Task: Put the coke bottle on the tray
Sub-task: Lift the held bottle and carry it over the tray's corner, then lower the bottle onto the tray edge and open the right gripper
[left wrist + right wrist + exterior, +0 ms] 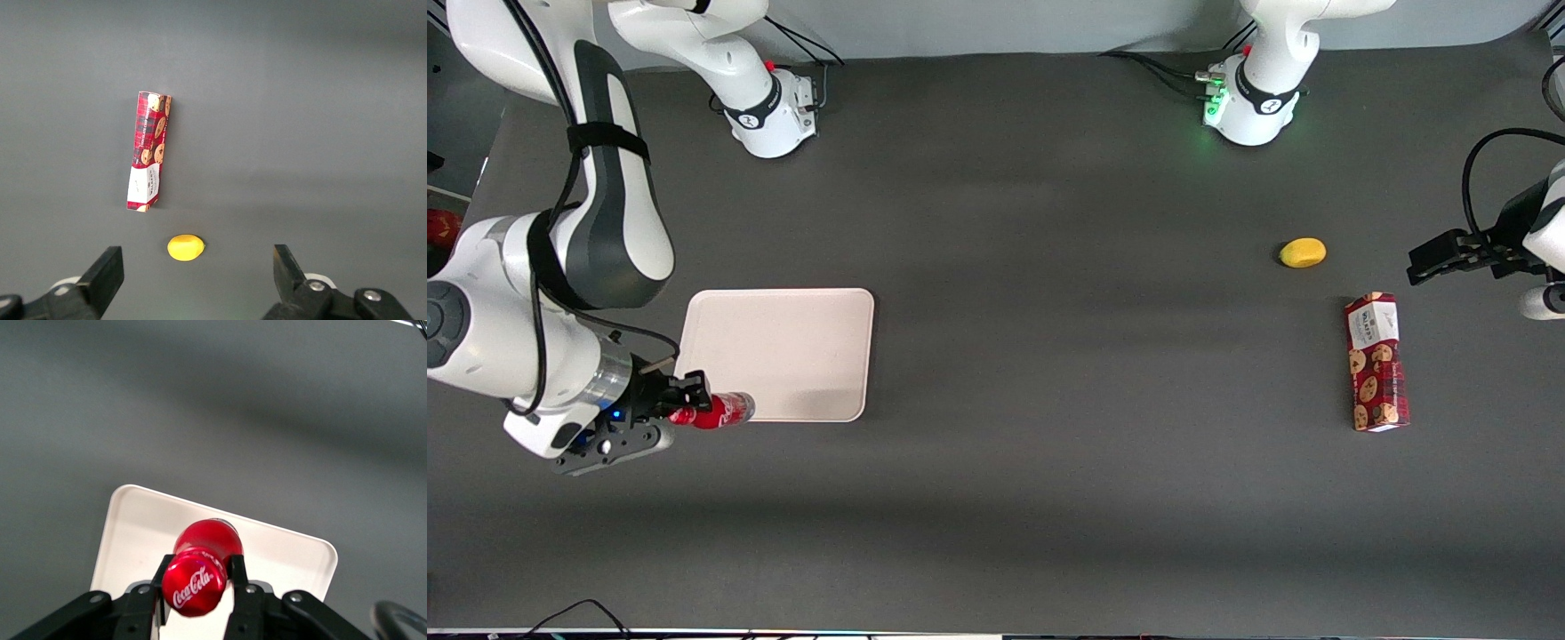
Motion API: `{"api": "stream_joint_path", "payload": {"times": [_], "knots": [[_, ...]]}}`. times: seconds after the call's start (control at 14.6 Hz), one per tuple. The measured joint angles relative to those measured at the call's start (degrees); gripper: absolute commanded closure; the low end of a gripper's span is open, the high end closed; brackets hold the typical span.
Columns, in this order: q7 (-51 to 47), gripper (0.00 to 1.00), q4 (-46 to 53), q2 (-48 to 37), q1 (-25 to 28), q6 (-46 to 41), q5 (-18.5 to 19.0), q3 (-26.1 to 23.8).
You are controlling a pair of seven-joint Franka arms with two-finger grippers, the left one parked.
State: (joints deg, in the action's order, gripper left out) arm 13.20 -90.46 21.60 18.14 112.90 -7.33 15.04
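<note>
Red coke bottle (723,411), clamped in the gripper (690,402), hangs over the tray's (783,338) near edge; a lemon (1303,252) and cookie box (1376,362) lie at frame right.

Cookie box (1376,362); yellow, perhaps lemon-like fruit (1303,252) nearby

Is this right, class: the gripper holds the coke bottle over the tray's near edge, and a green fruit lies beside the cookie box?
Not quite. The fruit is yellow, not green, as the front view shows. The rest stands: the gripper holds the coke bottle over the tray's near edge, and the fruit lies beside the cookie box.
</note>
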Motion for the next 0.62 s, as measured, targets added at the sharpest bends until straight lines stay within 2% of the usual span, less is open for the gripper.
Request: {"api": "stream_joint_path", "payload": {"times": [0.27, 0.62], "knots": [[6.31, 1.00, -18.69, -8.11, -2.00, 13.59, 1.75, 0.16], [13.37, 1.00, -30.87, -10.51, -5.49, 25.37, 1.78, 0.17]]}}
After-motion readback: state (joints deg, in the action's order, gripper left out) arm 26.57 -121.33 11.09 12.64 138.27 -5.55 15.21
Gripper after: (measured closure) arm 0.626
